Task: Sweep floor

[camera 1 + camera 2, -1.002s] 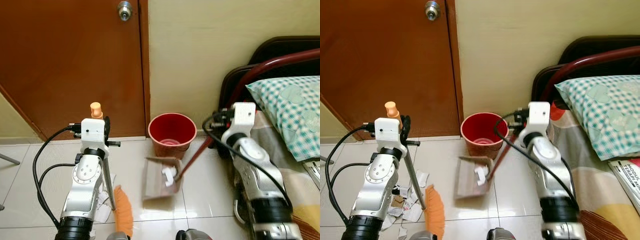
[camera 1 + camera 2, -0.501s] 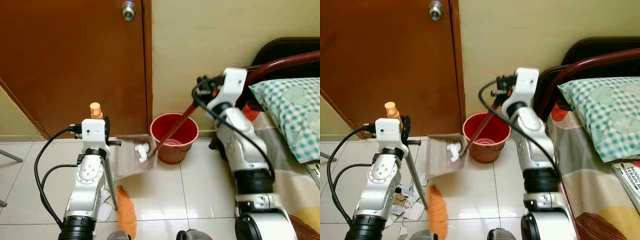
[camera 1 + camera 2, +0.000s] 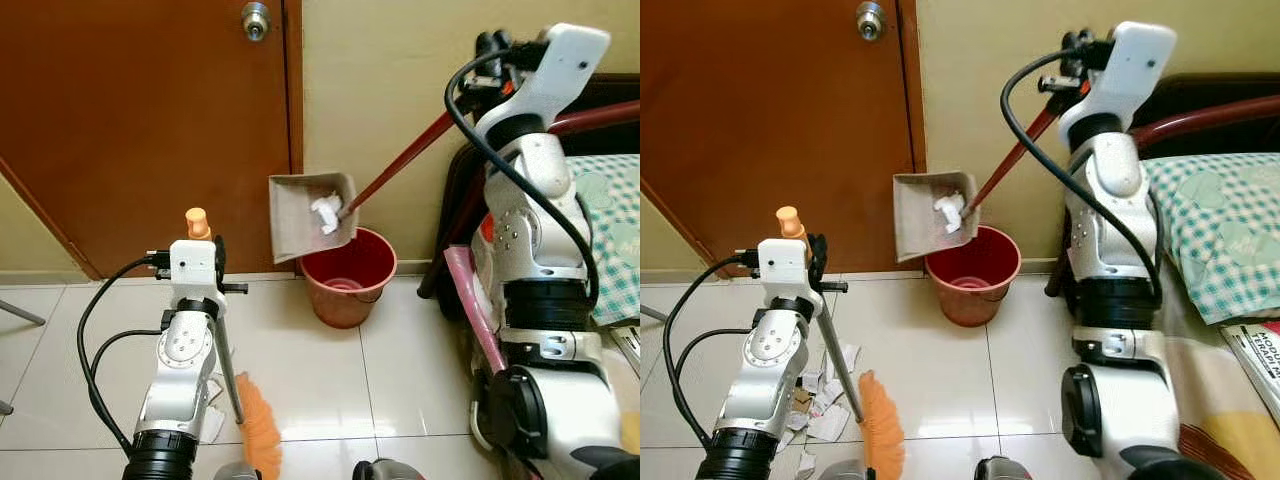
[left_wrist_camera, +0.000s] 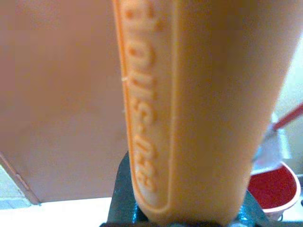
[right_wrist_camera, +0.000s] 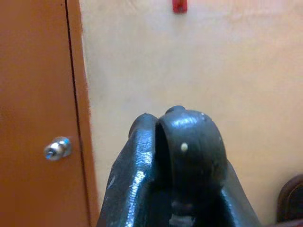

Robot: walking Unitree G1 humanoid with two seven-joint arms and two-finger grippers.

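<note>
Left eye view: the robot is standing before a brown door (image 3: 150, 120), emptying a dustpan into a bin.
Step in hand: the right gripper (image 3: 1072, 68) is lifting the red handle (image 3: 400, 165) high by the wall, its jaws pinching that handle; the grey dustpan (image 3: 310, 215) is hanging tilted just above the red bin (image 3: 348, 285).
Doing it well: in my judgement the pan's open lip needs to be pointing down inside the bin's rim before tipping further, since the white paper wad (image 3: 326, 212) is sitting near the handle end and could be dropping outside onto the floor (image 3: 330, 380).
Left arm: the left gripper (image 3: 812, 262) is holding the broom (image 3: 880, 440) upright, jaws closed around its orange grip (image 4: 189, 109), bristles resting on the tiles.
Task's thing: paper scraps (image 3: 820, 405) are lying on the floor beside the broom, not yet swept.
Count, largest first: one door, one bed with one checked pillow (image 3: 1220, 230), one bin, one dustpan, one broom, one wad in the pan, several scraps too small for counting.
</note>
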